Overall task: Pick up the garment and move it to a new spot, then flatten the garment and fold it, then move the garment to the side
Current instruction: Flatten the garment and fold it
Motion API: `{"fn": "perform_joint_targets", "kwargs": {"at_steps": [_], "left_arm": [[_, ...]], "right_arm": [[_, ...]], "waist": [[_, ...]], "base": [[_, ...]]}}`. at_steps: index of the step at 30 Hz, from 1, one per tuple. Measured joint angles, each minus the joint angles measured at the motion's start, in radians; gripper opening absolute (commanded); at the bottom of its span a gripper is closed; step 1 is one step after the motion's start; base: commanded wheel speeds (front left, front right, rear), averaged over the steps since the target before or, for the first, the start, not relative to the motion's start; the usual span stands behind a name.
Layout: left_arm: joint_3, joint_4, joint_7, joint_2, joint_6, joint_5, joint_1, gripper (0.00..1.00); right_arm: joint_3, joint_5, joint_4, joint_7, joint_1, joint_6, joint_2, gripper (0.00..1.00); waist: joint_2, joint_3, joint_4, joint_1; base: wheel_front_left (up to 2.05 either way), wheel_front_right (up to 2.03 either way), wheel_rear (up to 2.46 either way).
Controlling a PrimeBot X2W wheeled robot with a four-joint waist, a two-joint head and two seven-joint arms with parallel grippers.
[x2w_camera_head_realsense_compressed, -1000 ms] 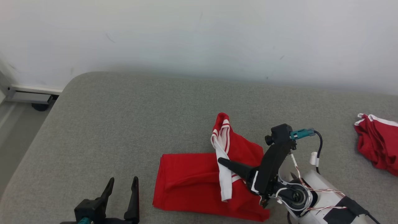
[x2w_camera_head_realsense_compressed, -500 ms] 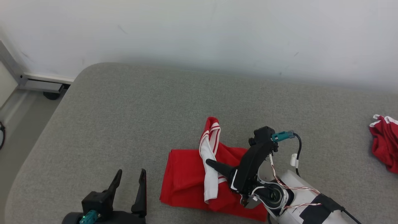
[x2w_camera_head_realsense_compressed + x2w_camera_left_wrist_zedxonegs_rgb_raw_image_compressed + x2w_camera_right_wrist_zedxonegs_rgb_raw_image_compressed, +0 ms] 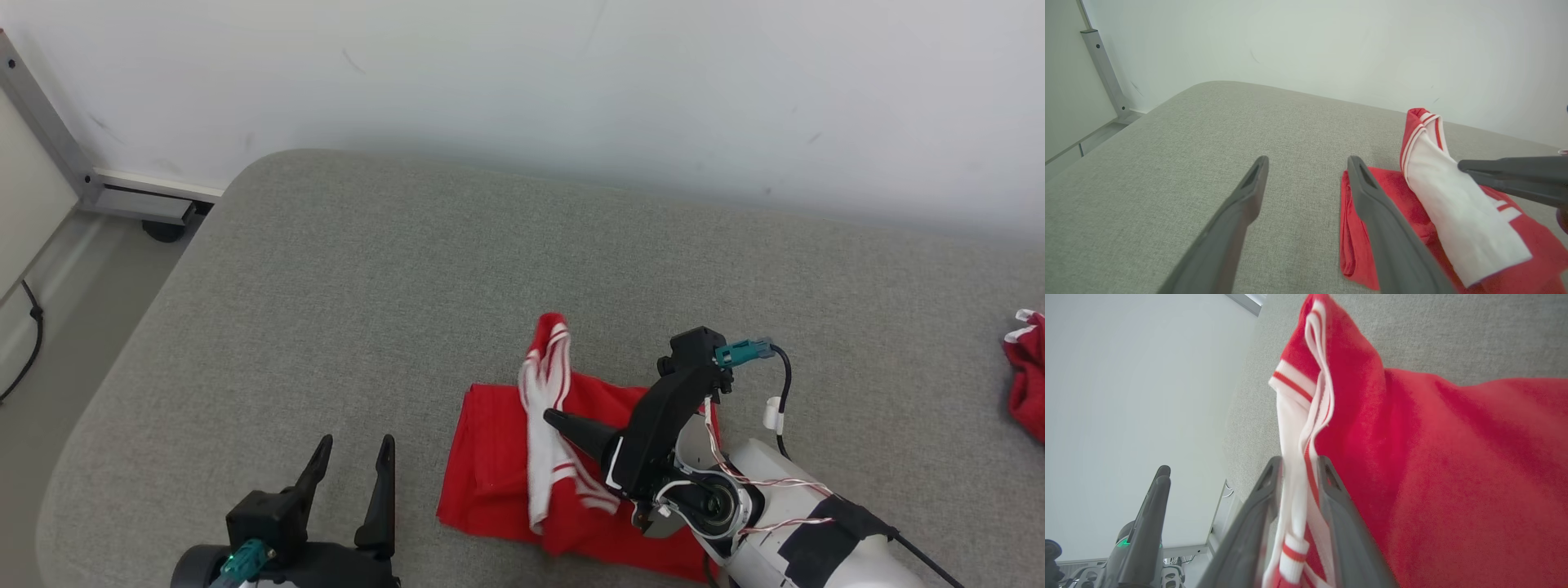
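Nothing legible anywhere: no lettering, label, brand mark, number or sign to read on the red-and-white garment [image 3: 490,474] or on the pale wall [image 3: 522,82] behind it.

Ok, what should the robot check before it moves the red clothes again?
1. The white striped band sits inside the right pincer: ok.
2. The right pincer grips it tightly: cannot tell.
3. The left pincer is open, empty and apart from the cloth: ok.
4. The red garment lies flat: not ok, one end stands bunched up.
5. The other red garment is out of the way at the right edge: ok.
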Motion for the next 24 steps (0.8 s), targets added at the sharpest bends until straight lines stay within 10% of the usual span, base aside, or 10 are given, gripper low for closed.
{"fn": "perform_joint_targets", "kwargs": {"at_steps": [11, 24], "left_arm": [[0.014, 0.02, -0.014, 0.001, 0.008, -0.003, 0.004, 1.0], [0.026, 0.004, -0.029, 0.025, 0.017, 0.0, 0.062, 1.0]], "right_arm": [[0.029, -0.007, 0.043, -0.051, -0.044, 0.023, -0.008, 1.0], [0.14, -0.201, 0.072, -0.077, -0.036, 0.018, -0.187, 1.0]], "waist": [[0.0, -0.019, -0.028, 0.0], [0.0, -0.046, -0.097, 0.0]], "base": [[0.0, 0.0, 0.0], [0.0, 0.0, 0.0]]}}
